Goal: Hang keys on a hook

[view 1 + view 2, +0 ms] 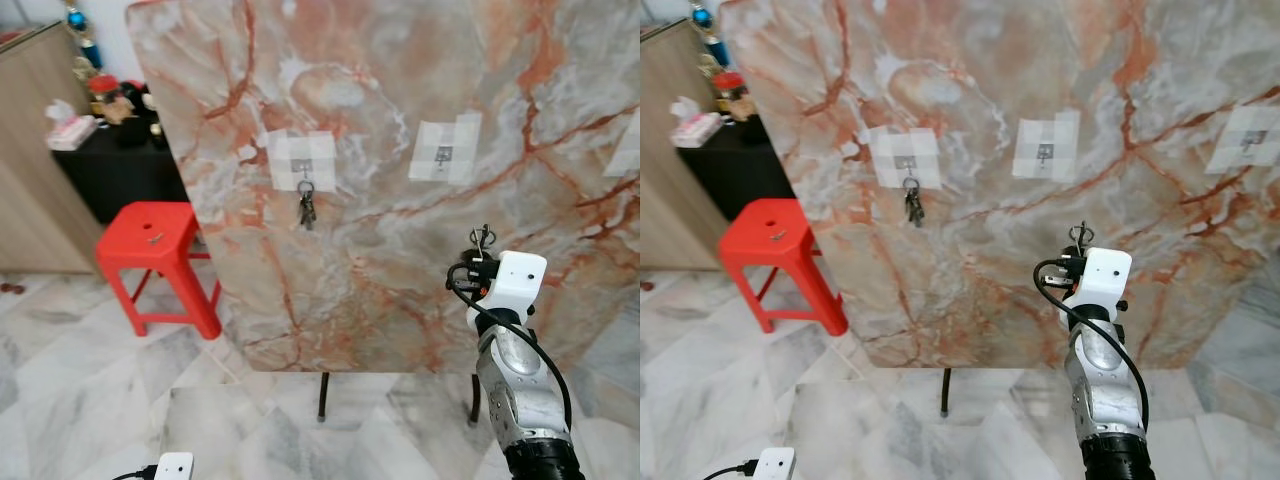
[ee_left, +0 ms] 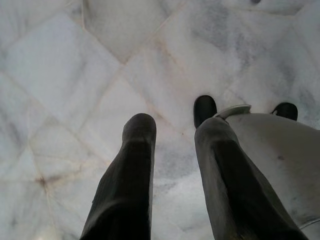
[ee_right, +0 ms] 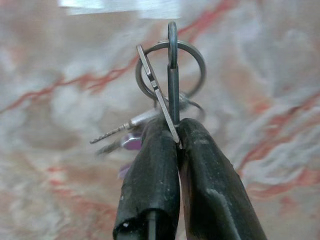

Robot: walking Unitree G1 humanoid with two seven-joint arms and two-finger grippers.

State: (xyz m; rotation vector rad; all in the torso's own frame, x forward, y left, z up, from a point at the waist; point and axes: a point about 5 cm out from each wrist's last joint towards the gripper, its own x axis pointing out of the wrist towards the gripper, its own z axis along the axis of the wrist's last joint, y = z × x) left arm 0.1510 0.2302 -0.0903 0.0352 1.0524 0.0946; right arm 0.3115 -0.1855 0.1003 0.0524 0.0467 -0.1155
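Note:
My right gripper (image 3: 177, 132) is shut on a bunch of keys (image 3: 170, 70), its metal rings standing up above the fingertips. In the head views that gripper (image 1: 484, 243) is raised in front of an upright marble board (image 1: 400, 100), below and a little right of the middle hook (image 1: 444, 153). The middle hook is bare on its white pad. Another set of keys (image 1: 306, 208) hangs from the left hook (image 1: 303, 171). A third hook (image 1: 1251, 141) sits at the far right. My left gripper (image 2: 172, 132) hangs open over the marble floor.
A red plastic stool (image 1: 155, 240) stands left of the board. Behind it a black cabinet (image 1: 115, 170) holds small items. The board rests on thin dark legs (image 1: 323, 396) on a marble floor (image 1: 90, 390). My own foot (image 2: 205, 107) shows below the left gripper.

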